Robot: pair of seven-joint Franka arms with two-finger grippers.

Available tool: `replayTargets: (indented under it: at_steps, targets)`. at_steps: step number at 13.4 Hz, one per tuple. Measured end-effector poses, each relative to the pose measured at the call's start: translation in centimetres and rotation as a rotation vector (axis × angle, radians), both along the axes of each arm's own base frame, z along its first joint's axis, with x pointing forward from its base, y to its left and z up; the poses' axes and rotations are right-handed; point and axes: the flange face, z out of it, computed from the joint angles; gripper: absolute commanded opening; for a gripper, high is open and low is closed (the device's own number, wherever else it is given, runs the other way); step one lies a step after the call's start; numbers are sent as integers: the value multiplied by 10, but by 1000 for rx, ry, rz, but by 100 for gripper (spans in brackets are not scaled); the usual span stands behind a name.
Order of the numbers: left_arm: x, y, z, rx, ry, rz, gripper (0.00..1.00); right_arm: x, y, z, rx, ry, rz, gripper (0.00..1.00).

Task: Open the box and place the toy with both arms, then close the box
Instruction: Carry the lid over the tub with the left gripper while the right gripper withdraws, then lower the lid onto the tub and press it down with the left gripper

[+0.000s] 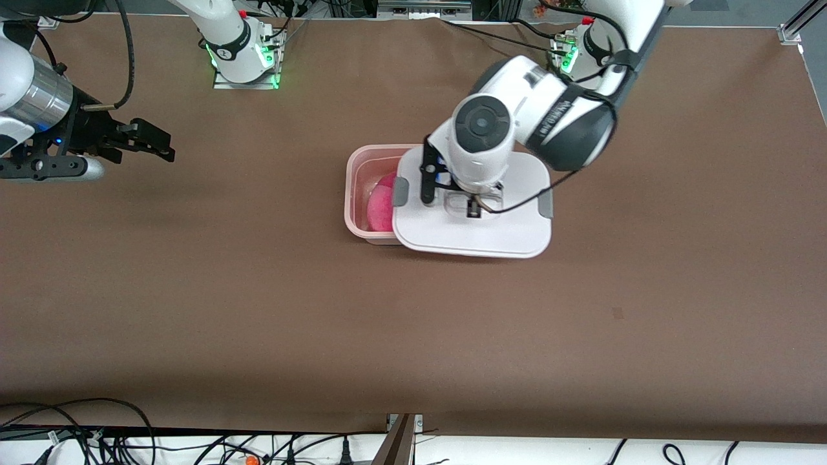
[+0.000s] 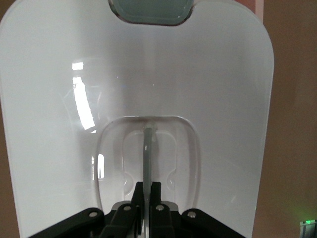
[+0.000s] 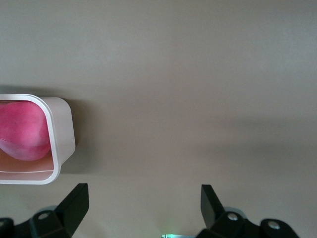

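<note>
The pink translucent box (image 1: 356, 187) stands mid-table with the hot-pink toy (image 1: 381, 205) inside it. The white lid (image 1: 478, 236) with grey side clips hangs from my left gripper in the air above the box, hiding all but the part toward the right arm's end. My left gripper (image 1: 473, 208) is shut on the lid's clear handle (image 2: 149, 148), its fingers (image 2: 159, 191) pinching the thin upright rib. My right gripper (image 1: 155, 143) is open and empty, up over the bare table toward the right arm's end. The right wrist view shows the box corner (image 3: 59, 144) and the toy (image 3: 25, 131).
Brown table cover (image 1: 413, 323) all around the box. The arm bases with green lights stand along the table edge farthest from the front camera (image 1: 245, 61). Cables lie past the table's near edge (image 1: 194, 445).
</note>
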Motion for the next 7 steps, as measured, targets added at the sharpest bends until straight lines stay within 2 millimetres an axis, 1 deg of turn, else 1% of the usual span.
replayTargets:
  at_steps: [2, 4, 5, 6, 7]
  targets:
    - [-19, -37, -11, -21, -33, 28, 0, -4, -2, 1, 0, -4, -3, 100]
    - [-40, -69, -27, -23, -46, 32, 0, -3, -4, -1, -21, -18, -1, 100]
    - [-49, -80, -35, -10, -52, 25, 0, -2, -5, -2, -31, -24, -1, 100]
    - [-55, -86, -42, 3, -55, 20, 0, -1, -6, -3, -36, -27, -1, 100]
    - [-56, -88, -46, 10, -54, 19, 0, -1, -6, -3, -38, -28, -2, 100]
